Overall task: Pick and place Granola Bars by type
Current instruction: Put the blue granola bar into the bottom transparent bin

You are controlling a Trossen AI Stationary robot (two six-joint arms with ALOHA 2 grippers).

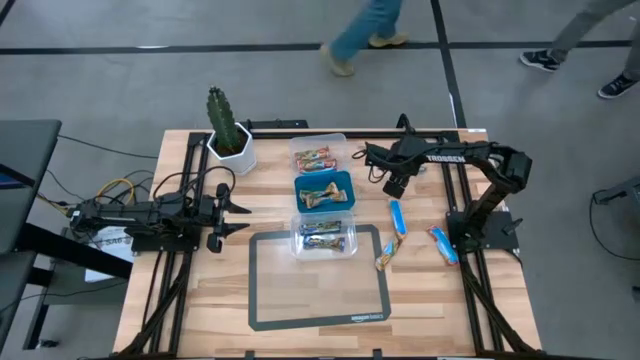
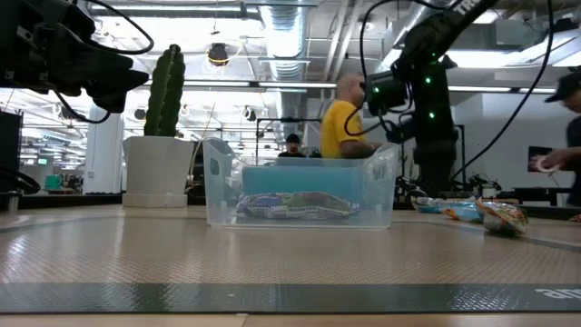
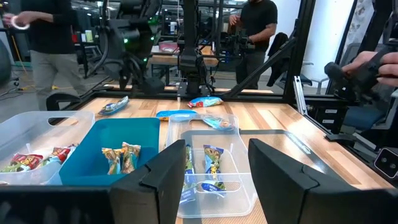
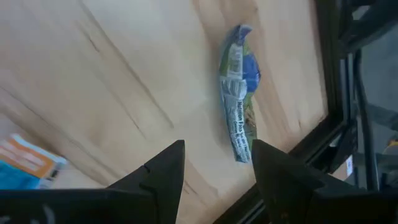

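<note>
"TROSSEN" is printed in white along the right arm (image 1: 452,157), and "amazon basics" shows faintly on the near border of the dark-edged mat (image 1: 318,277) at the desk's (image 1: 190,320) 6 o'clock side.

The right hand (image 1: 383,171) hangs above the desk toward 1 o'clock, fingers apart, gripping nothing. The left hand (image 1: 240,218) waits at 9 o'clock, partly open and empty.

Three tubs run down the middle: a clear tub (image 1: 319,155) at 12 o'clock with red-and-green granola bars (image 1: 314,157), a blue tub (image 1: 325,191) with brown-gold bars (image 1: 320,197), and a clear tub (image 1: 322,237) on the mat with blue bars (image 1: 323,236).

Loose on the desk toward 3 o'clock lie a blue bar (image 1: 397,215), a brown-gold bar (image 1: 388,253) and another blue bar (image 1: 444,244) beside the right arm's base.

A potted cactus (image 1: 226,126) stands at 11 o'clock. People walk beyond the desk.
</note>
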